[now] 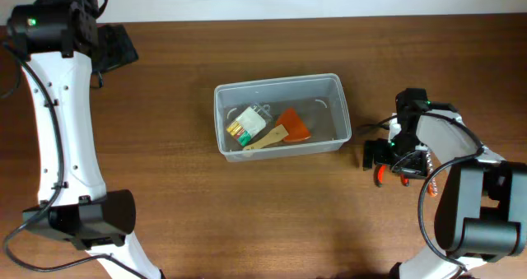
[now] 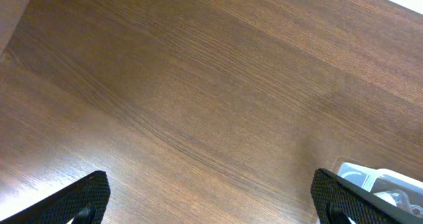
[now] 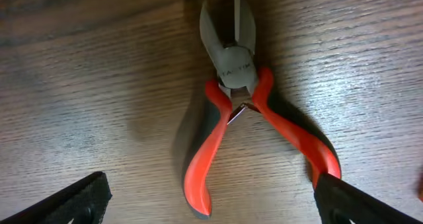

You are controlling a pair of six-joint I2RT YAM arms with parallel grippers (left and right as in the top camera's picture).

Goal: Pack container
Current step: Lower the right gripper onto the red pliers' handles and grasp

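The clear plastic container (image 1: 282,86) sits mid-table and holds a pack of batteries (image 1: 245,124), an orange piece (image 1: 293,124) and a pale wooden tool (image 1: 265,140). A corner of the container shows in the left wrist view (image 2: 380,180). Red-handled cutting pliers (image 3: 232,112) lie flat on the wood, jaws pointing away; in the overhead view the pliers (image 1: 381,174) peek out under my right gripper. My right gripper (image 3: 211,207) is open, its fingers spread wider than the handles, hovering just above them. My left gripper (image 2: 211,201) is open and empty over bare wood at the far left.
The brown wooden table (image 1: 247,221) runs to a pale wall at the back. The left arm's base (image 1: 90,217) stands at the front left and the right arm's base (image 1: 482,213) at the front right.
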